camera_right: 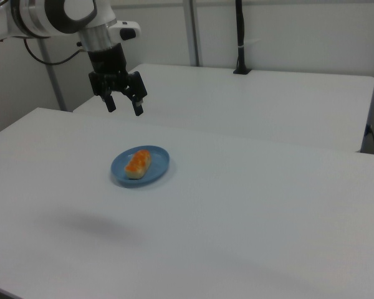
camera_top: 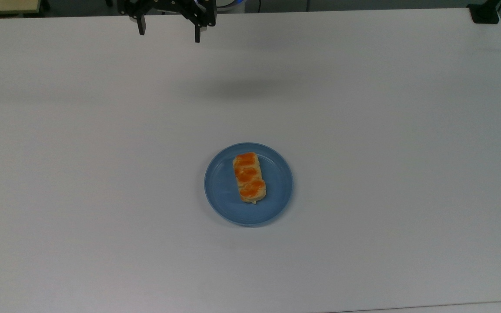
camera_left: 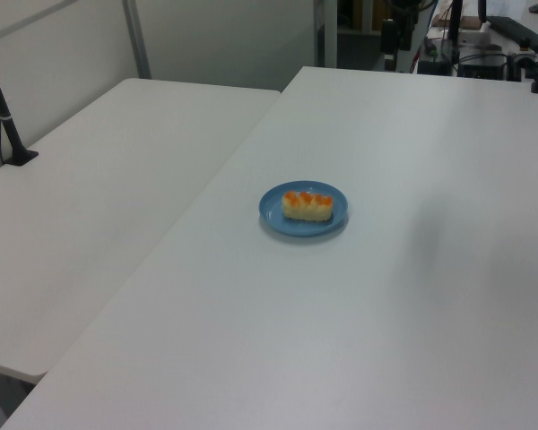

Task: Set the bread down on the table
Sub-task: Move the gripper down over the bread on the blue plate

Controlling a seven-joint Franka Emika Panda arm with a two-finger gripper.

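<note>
Top view: bread (camera_top: 249,177) mid-table (camera_top: 407,130), plate (camera_top: 224,195) beneath.

Count taken across the three views.

Bread (camera_top: 249,177): one roll, with three orange-brown patches on top.

Blue plate (camera_top: 224,191): one, carrying the roll; it sat below and well apart from the fingers (camera_right: 110,102).

Fingers: two, black, spread wide with a clear gap between them and nothing held.

Robot arm (camera_right: 62,15): one.

Desk (camera_top: 363,130): one under the plate. A second white tabletop (camera_left: 99,188) stood edge to edge with it, beyond the fingers in the right view.

Black post (camera_right: 240,37): one, upright at the second tabletop's far edge in the right view, well apart from the fingers.
</note>
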